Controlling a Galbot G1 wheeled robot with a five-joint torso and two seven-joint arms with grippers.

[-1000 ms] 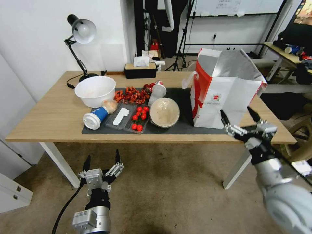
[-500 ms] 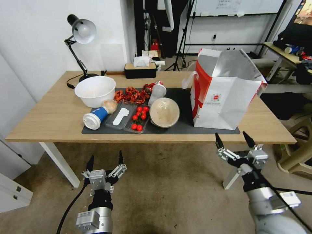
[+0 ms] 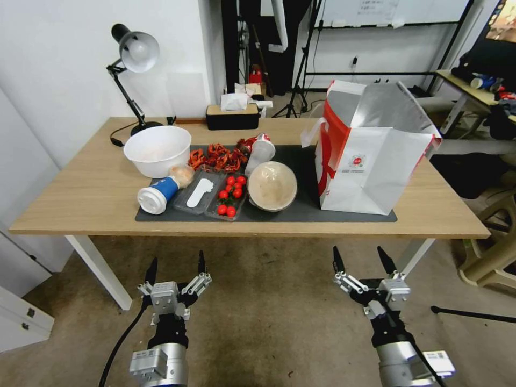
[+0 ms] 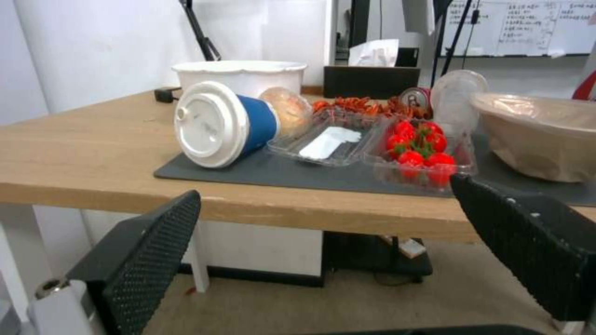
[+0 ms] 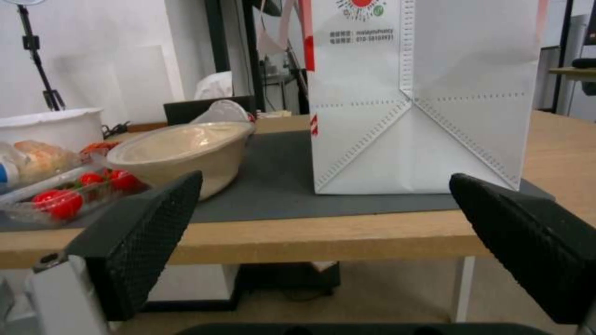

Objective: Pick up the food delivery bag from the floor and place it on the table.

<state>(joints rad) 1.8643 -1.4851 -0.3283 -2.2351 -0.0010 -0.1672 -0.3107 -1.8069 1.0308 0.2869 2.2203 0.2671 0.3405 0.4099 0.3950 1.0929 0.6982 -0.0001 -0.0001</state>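
A: Head view first. The food delivery bag point(image 3: 371, 156) stands upright on the table point(image 3: 80, 193), at the right end of the dark grey mat point(image 3: 301, 207), its mouth open and the foil lining showing.

B: And the arms?

A: Both are low, in front of the table's near edge, above the floor point(image 3: 269, 317). The left gripper point(image 3: 176, 265) points forward with its fingers spread wide, nothing between them. The right gripper point(image 3: 363, 257) matches it, fingers wide apart and empty, below the bag and well apart from it.

B: What else is on that mat?

A: A white bowl point(image 3: 157, 149), a blue cup point(image 3: 157, 194) lying on its side, a clear tray of cherry tomatoes point(image 3: 230, 196), and a beige lidded bowl point(image 3: 272, 185) just beside the bag. A desk lamp point(image 3: 131, 59) and a tissue box point(image 3: 232, 114) sit farther back.

B: Over to the left wrist view.

A: The left gripper's black fingers point(image 4: 149, 251) frame the shot, wide apart. Between them sits the table edge, with the blue cup point(image 4: 223, 123) tipped over, its white lid facing the camera, and the tomatoes point(image 4: 422, 151) next to it.

B: Right wrist view?

A: The right gripper's fingers point(image 5: 139, 235) are wide apart too, empty. The bag point(image 5: 422, 102) rises straight ahead on the mat point(image 5: 273, 195), its base flat, with the beige bowl point(image 5: 180, 151) beside it.
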